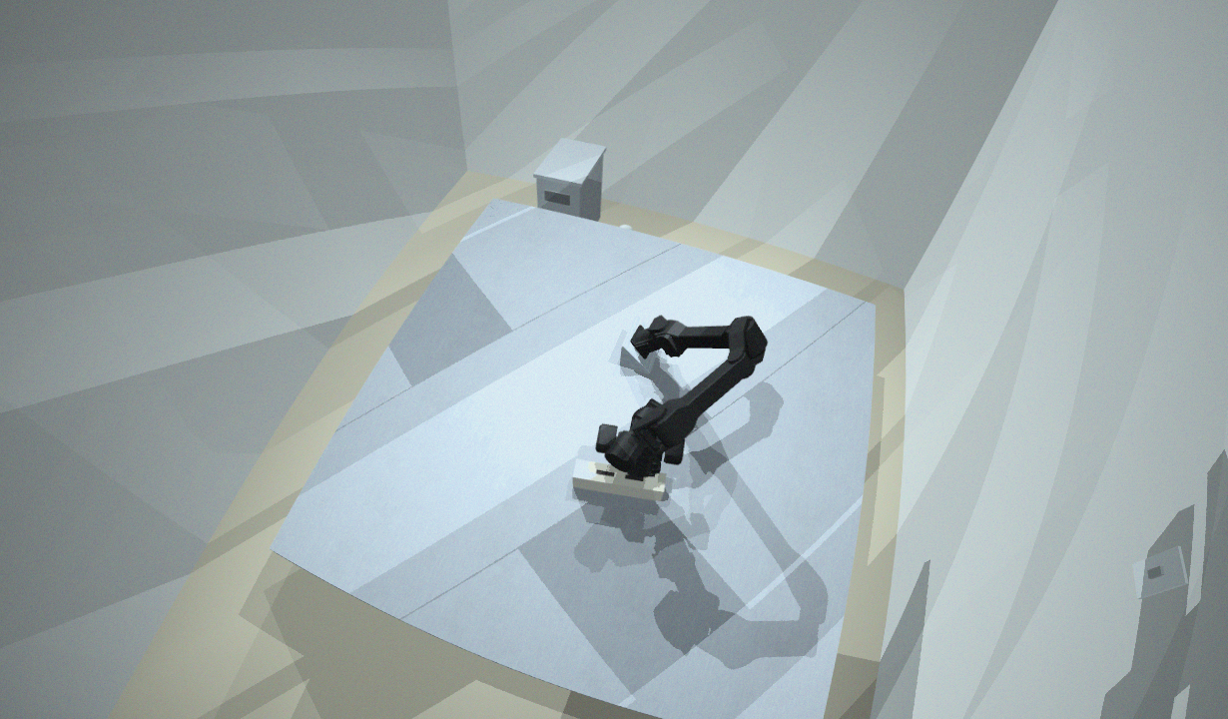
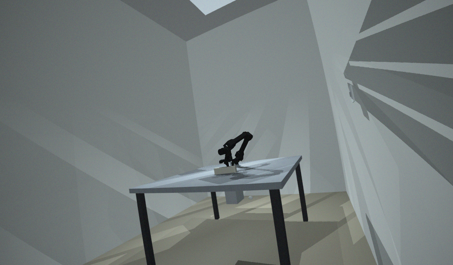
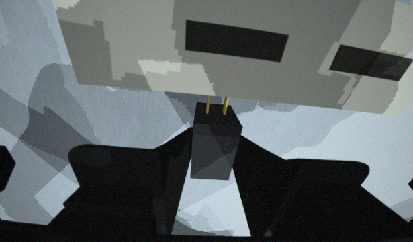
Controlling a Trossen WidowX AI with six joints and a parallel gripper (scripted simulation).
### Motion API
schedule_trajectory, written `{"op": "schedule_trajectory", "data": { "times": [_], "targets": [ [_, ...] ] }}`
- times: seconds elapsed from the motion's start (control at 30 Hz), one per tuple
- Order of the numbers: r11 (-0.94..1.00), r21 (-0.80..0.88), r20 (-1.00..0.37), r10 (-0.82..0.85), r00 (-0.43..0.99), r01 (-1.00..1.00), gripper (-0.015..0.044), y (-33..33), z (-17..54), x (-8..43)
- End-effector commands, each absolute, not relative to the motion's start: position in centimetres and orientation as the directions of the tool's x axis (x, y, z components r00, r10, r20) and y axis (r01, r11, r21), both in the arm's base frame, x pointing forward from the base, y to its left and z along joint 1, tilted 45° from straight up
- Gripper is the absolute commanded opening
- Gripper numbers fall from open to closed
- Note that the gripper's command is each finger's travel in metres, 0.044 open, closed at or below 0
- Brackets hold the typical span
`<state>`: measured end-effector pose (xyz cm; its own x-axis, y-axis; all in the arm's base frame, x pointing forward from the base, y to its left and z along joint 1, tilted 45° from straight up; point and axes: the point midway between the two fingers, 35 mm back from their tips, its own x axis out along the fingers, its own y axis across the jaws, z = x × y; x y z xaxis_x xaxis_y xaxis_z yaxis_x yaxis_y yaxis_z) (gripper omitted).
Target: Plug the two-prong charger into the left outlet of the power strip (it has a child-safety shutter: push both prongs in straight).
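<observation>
My gripper (image 3: 211, 133) is shut on the charger (image 3: 213, 154), a dark grey block. Two thin gold prongs (image 3: 225, 105) point up in the wrist view, toward the power strip (image 3: 139, 44) (image 1: 618, 487) (image 2: 225, 170). Their tips are cut off from view at the strip's near edge, below and left of the dark outlets; I cannot tell whether they touch it. The left outlet (image 3: 236, 41) and the right outlet (image 3: 371, 62) show as dark slots, with no prongs in them. The charger cannot be made out in the top and exterior views.
The strip lies on the pale table (image 1: 475, 401) (image 2: 175, 190). The black arm (image 1: 712, 384) (image 2: 244, 141) bends over the table behind it. A grey box (image 1: 569, 170) (image 2: 232, 197) stands beyond the table's far edge. Shadows cross the table and strip.
</observation>
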<state>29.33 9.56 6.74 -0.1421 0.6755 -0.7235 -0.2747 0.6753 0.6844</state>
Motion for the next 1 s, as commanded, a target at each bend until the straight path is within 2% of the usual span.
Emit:
{"op": "schedule_trajectory", "data": {
  "times": [0.0,0.97],
  "targets": [
    [0.674,0.688,-0.721,0.679,-0.139,-0.271,0.0000,9.60,6.88,29.51],
    [0.674,0.687,-0.721,0.679,-0.139,-0.271,0.0000,9.64,6.92,29.72]
  ]
}}
